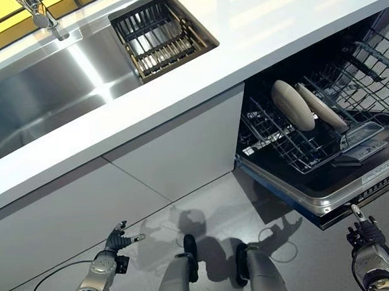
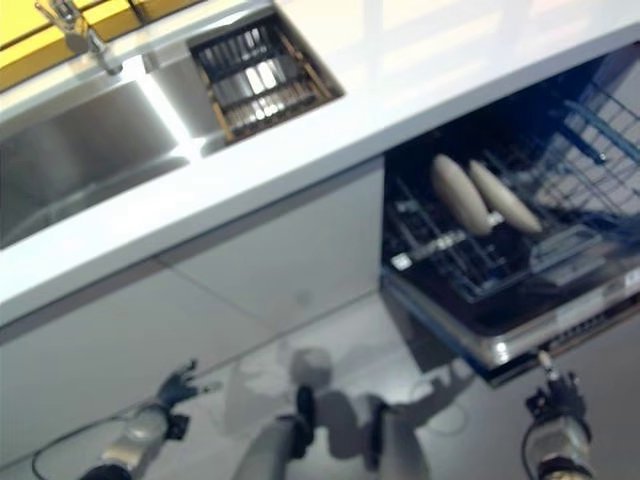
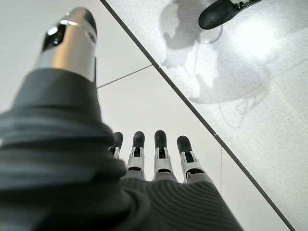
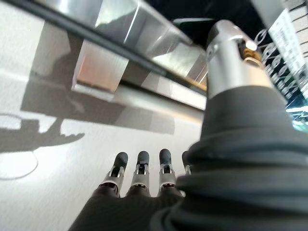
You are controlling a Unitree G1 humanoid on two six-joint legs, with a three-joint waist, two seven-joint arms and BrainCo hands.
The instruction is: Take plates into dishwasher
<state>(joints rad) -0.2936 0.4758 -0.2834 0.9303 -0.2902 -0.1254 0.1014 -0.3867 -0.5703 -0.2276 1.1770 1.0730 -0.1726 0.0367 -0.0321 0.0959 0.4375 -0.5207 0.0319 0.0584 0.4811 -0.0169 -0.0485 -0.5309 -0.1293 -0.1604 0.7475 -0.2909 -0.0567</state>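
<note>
Right robot hand [image 1: 365,234]: nearest the lens, low at the robot's right, fingers straight and relaxed, holding nothing; one fingertip sits just under the front edge of the dishwasher door [image 1: 328,200].
Left robot hand [image 1: 118,239]: low at the robot's left before the white cabinet fronts [image 1: 175,153], fingers likewise straight, empty.
Plates [image 1: 292,105]: two pale plates already stand on edge, side by side and leaning, in the lower rack [image 1: 292,150] of the open dishwasher; they lie up and ahead of the right robot hand, well apart from the left one.
Long axis: each plate's edge runs from the rack's back toward its front right.
Nearer arm: the right, by a wide margin.
Surface [image 1: 254,44]: no plate shows on the white surface.
Sink [image 1: 42,101]: bare steel as far as it shows, with only a dark drainer basket [image 1: 157,36] at its right end.
Judgement: loading looks done or nearly so; closing the door would likely fall to the right robot hand.
</note>
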